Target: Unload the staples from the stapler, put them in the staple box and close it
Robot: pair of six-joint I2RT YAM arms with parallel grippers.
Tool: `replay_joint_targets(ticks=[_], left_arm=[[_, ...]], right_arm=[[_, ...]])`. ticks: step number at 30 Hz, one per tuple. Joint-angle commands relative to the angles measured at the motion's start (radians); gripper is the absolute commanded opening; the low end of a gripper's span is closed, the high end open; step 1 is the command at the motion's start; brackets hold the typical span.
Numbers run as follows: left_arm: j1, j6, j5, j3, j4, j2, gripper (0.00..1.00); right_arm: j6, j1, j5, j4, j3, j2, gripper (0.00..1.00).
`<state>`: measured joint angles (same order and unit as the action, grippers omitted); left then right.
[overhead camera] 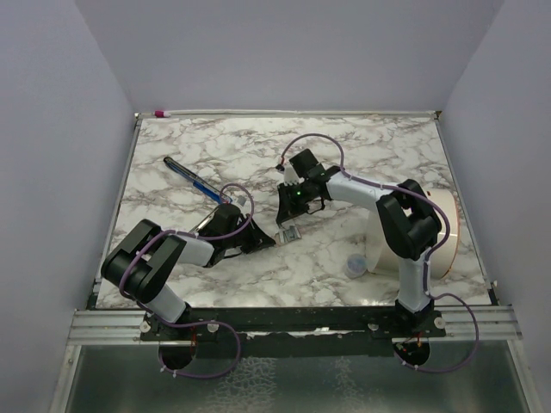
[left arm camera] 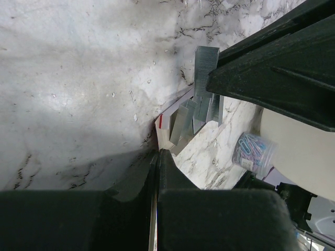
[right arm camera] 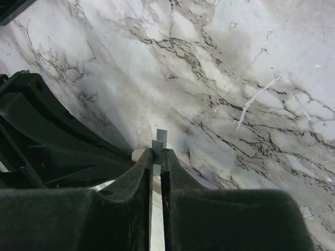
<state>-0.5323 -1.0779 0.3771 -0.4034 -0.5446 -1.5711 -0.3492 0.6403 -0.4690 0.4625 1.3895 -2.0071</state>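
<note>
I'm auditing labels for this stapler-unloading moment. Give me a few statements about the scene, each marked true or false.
1. The right gripper pinches a small silvery-grey metal staple strip between its fingertips. True.
2. The left gripper stands wide open. False: its fingers are closed together.
3. The long blue-black pen lies on the marble tabletop, held by neither gripper. True.
4. The clear plastic cup of coloured paper clips sits in the far left corner. False: it sits on the right side, beside the big white roll.
</note>
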Motion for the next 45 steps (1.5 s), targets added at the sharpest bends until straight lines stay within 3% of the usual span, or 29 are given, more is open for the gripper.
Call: replay_joint_targets(ticks=[1, 28, 45], left_arm=[[-0.006, 0.018, 0.019, -0.014, -0.008, 0.014, 0.00], [-0.006, 0.019, 0.014, -0.017, -0.005, 0.014, 0.00], [-0.006, 0.012, 0.015, -0.009, -0.016, 0.016, 0.00]], right_arm=[[0.016, 0.002, -0.030, -0.032, -0.014, -0.021, 0.05], [0.028, 0.004, -0.077, -0.016, -0.066, 0.026, 0.05], [-0.089, 0.054, -0.034, -0.082, -0.159, 0.145, 0.05]])
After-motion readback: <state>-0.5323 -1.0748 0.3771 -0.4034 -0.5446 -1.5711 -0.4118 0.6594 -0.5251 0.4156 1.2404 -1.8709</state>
